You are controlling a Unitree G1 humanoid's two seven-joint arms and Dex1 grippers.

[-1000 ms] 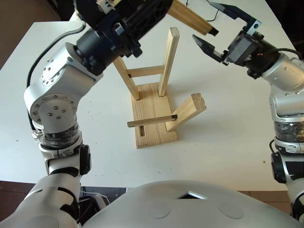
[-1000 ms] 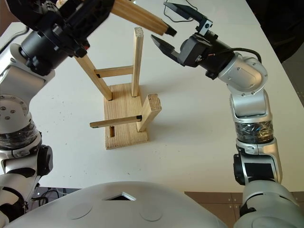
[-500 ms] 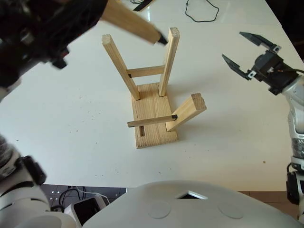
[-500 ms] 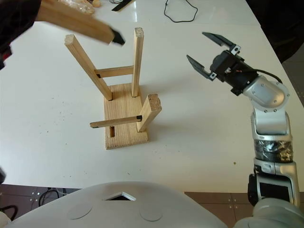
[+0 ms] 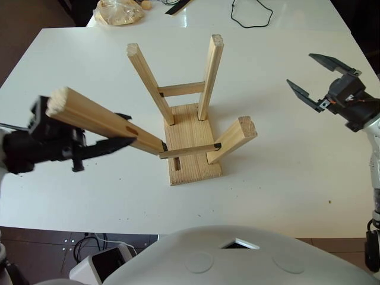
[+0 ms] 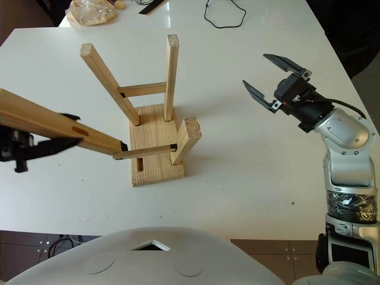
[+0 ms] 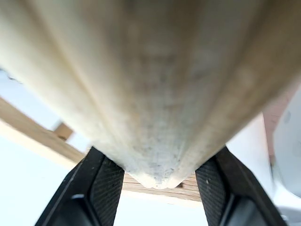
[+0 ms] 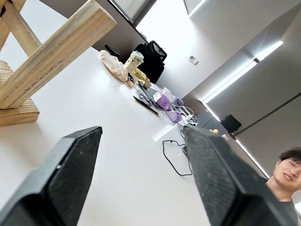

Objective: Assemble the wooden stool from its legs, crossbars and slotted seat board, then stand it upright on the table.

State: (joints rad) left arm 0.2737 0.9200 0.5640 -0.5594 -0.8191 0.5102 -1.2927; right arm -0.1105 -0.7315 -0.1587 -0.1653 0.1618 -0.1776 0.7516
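The board lies flat near the middle of the table. 2 upright legs stand at its far end, joined by the upper crossbar. At its near right corner the tilted leg leans out to the right, and the lower crossbar runs from it leftward across the board.

The left gripper is clamped on the held leg, well above the table to the left of the board. From the head views, this leg slants down to the right and its dark-tipped end sits at the lower crossbar's free end; I cannot tell if they touch. The left wrist view adds the grip itself: the leg is pinched between 2 black pads, with the board beyond.

The right gripper hangs above the table's right side, well apart from the stool, fingers spread wide and empty. Its wrist view shows, at its upper left, the tilted leg's end and the board's edge.

A bag and a cable lie at the far edge.
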